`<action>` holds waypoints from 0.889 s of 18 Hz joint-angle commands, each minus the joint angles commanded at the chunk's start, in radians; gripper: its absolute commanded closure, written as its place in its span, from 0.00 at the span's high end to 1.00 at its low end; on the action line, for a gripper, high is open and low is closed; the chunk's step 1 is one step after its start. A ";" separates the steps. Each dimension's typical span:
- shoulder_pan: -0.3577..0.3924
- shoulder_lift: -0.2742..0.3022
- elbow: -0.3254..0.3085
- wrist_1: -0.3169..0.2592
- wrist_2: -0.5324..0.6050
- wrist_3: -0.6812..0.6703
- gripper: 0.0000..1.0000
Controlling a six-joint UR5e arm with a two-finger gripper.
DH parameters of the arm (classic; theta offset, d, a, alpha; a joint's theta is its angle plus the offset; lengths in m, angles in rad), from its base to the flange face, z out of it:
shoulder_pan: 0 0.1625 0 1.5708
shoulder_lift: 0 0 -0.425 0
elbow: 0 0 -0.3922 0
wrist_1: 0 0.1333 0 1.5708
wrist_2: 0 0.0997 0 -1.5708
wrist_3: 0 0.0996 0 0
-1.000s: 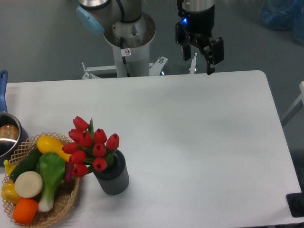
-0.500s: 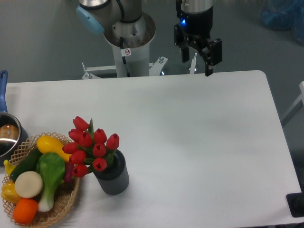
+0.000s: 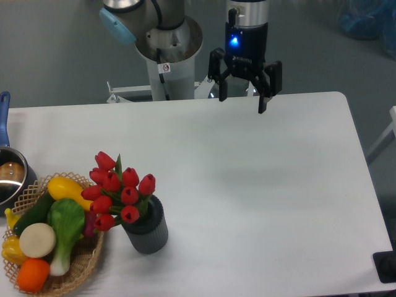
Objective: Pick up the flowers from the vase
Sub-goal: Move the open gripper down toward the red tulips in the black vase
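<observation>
A bunch of red tulips, the flowers (image 3: 119,190), stands in the dark grey ribbed vase (image 3: 147,228) near the table's front left. The blooms lean left over the vase rim. My gripper (image 3: 242,104) hangs open over the table's far edge, well to the upper right of the flowers, with nothing between its fingers.
A wicker basket (image 3: 80,266) of toy vegetables and fruit sits just left of the vase, touching or nearly touching it. A steel pot (image 3: 10,176) with a blue handle is at the left edge. The robot's base column (image 3: 168,62) stands behind the table.
The gripper has turned about its axis, moved a little left and lower, and both fingers now show spread apart. The flowers and vase have not moved.
</observation>
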 joint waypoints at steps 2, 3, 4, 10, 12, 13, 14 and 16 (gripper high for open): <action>-0.002 -0.017 -0.002 0.031 -0.106 -0.034 1.00; -0.003 -0.023 -0.003 0.031 -0.135 -0.034 1.00; -0.006 -0.026 -0.003 0.032 -0.138 -0.032 1.00; -0.057 -0.072 0.003 0.068 -0.189 -0.026 1.00; -0.058 -0.097 -0.002 0.112 -0.265 -0.023 1.00; -0.058 -0.109 -0.003 0.129 -0.301 -0.023 1.00; -0.057 -0.118 -0.002 0.135 -0.330 -0.023 1.00; -0.052 -0.123 0.002 0.135 -0.379 -0.022 1.00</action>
